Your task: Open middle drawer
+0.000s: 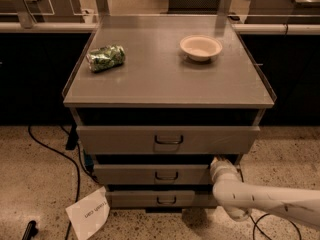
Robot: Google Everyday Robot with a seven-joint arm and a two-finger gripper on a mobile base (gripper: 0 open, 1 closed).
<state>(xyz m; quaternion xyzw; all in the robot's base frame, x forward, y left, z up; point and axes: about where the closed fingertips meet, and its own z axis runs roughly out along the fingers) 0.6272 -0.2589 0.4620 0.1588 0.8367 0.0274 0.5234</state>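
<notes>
A: Grey metal middle drawer (130,174), below the top drawer: rigid, probably heavy.

B: Hook its loop handle (166,176). The gripper (218,162) is below the front right corner; open or closed, I cannot tell.

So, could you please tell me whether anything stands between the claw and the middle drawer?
Nothing visible does: the claw sits at the right end of the middle drawer, off to one side of its loop handle.

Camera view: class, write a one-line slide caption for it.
Robot gripper at the right end of the middle drawer of a grey cabinet topped with a bowl and green bag.
</notes>
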